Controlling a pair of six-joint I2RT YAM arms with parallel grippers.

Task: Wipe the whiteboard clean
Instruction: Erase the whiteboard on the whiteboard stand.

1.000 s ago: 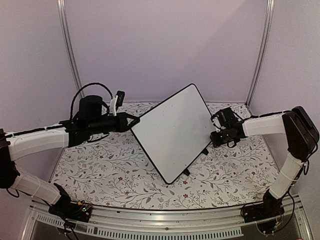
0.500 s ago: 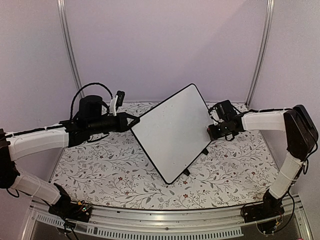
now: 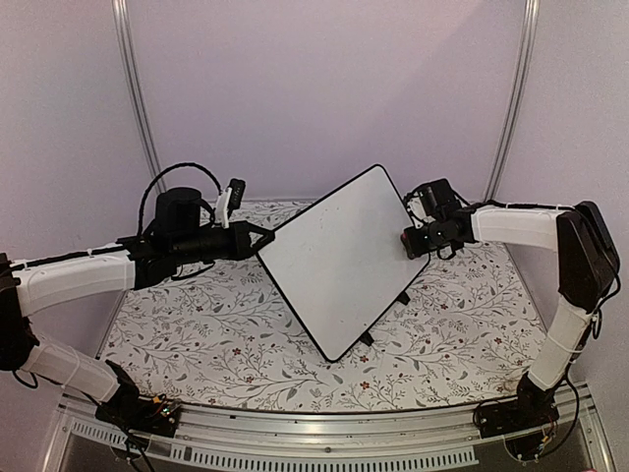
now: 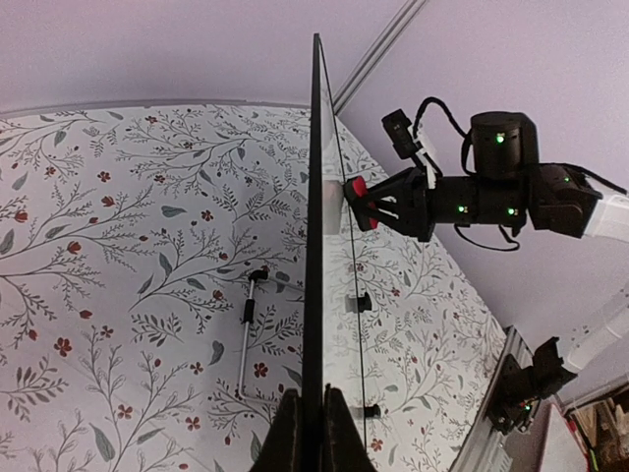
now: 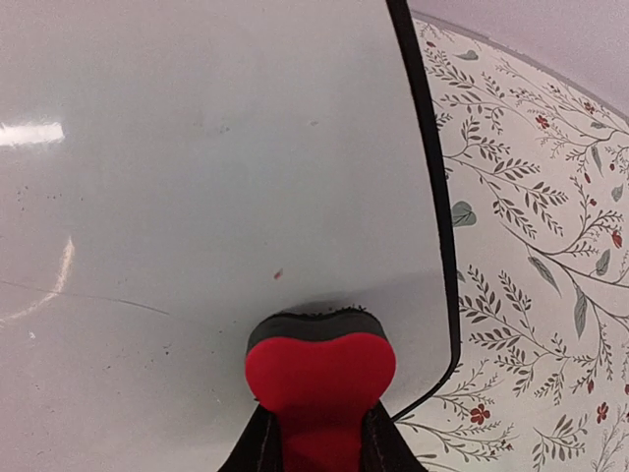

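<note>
The whiteboard [image 3: 339, 258] stands tilted on one edge above the table, its white face nearly free of writing. My left gripper [image 3: 263, 242] is shut on its left corner; in the left wrist view the whiteboard [image 4: 316, 236] is edge-on between the fingers [image 4: 291, 438]. My right gripper [image 3: 411, 239] is shut on a red eraser [image 5: 319, 369] with a black pad. The pad presses against the whiteboard [image 5: 197, 187] near its right rim. A tiny red speck [image 5: 278, 273] lies just above the eraser. The eraser [image 4: 358, 187] also shows against the board's front face.
A floral cloth [image 3: 206, 324] covers the table. Two black feet [image 3: 403, 296] stick out of the board's lower edge. A thin metal rod [image 4: 246, 324] lies on the cloth behind the board. Grey walls and aluminium posts [image 3: 136, 98] enclose the back and sides.
My right gripper has slid the eraser up and back along the board's right edge. The left arm and the board have stayed still.
</note>
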